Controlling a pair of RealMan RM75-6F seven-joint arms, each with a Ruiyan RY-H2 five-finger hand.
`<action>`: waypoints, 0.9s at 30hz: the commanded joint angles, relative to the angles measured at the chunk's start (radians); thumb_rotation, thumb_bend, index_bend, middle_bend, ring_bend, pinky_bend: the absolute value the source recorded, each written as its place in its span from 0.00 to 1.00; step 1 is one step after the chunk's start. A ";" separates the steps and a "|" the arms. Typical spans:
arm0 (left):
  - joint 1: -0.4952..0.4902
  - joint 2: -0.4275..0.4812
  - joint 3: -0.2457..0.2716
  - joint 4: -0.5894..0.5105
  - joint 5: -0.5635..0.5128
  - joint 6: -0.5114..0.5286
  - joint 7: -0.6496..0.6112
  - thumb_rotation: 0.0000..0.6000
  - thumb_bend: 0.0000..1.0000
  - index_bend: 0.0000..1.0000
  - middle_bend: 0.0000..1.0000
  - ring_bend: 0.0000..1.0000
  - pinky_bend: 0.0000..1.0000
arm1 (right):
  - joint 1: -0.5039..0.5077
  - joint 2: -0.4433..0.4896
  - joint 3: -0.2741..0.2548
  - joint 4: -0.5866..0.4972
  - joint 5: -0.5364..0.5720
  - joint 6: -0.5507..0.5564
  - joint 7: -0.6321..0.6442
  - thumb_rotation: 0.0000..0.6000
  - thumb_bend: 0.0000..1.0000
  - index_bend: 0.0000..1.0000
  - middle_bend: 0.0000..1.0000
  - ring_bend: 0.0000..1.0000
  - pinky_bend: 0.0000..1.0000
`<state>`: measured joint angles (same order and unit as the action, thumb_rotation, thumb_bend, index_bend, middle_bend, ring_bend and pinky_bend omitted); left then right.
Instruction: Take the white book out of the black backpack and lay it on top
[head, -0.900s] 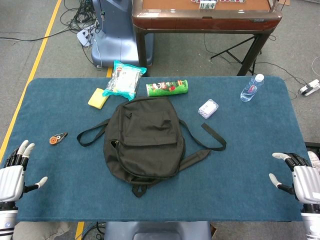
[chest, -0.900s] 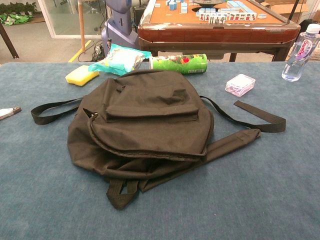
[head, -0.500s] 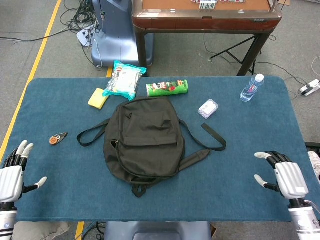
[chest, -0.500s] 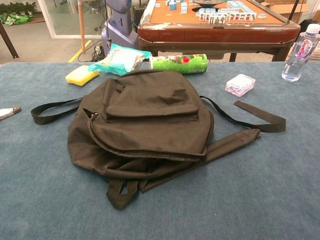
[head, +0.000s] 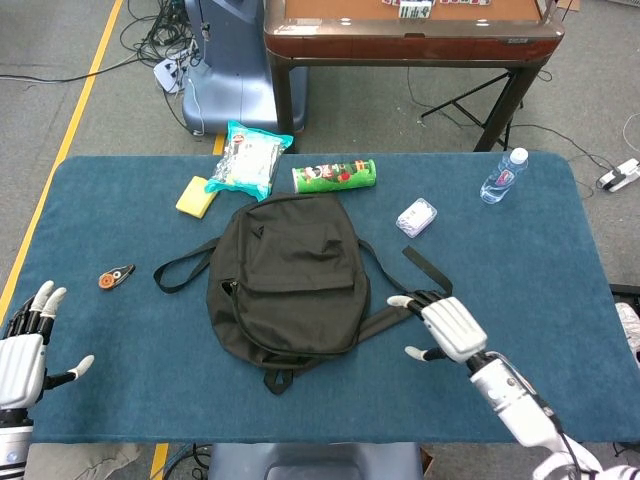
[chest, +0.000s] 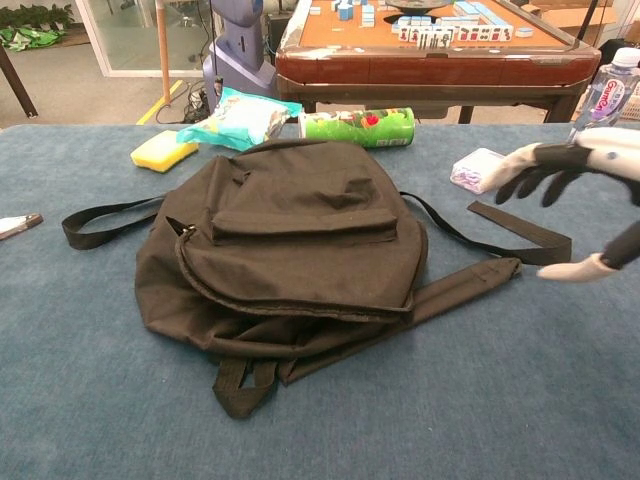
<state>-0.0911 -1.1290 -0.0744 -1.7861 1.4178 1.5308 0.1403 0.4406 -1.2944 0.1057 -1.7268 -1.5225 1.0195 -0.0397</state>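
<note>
Black backpack lies closed, contents hidden; right hand and left hand spread, empty.

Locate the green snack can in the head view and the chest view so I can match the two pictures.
Head view: green snack can lies on its side just beyond the black backpack, upper centre.
Chest view: it lies at the table's far edge, top centre.
Shared landmark: the teal snack bag immediately to its left.

Blue table — backpack, sponge, snack bag, can, bottle, possibly a small box.
</note>
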 joint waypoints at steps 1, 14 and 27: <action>0.000 0.002 -0.001 -0.003 -0.002 -0.003 0.003 1.00 0.11 0.00 0.00 0.00 0.09 | 0.079 -0.091 0.033 0.026 0.065 -0.088 -0.069 1.00 0.10 0.20 0.24 0.20 0.28; -0.001 0.008 -0.001 -0.018 -0.007 -0.021 0.001 1.00 0.11 0.00 0.00 0.00 0.09 | 0.190 -0.322 0.048 0.110 0.157 -0.128 -0.211 1.00 0.04 0.11 0.17 0.12 0.28; -0.005 0.006 0.002 -0.020 -0.010 -0.042 -0.013 1.00 0.11 0.00 0.00 0.00 0.09 | 0.242 -0.413 0.062 0.163 0.238 -0.134 -0.285 1.00 0.20 0.11 0.17 0.12 0.28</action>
<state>-0.0964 -1.1227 -0.0725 -1.8059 1.4079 1.4891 0.1269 0.6814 -1.7062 0.1669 -1.5647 -1.2852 0.8851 -0.3244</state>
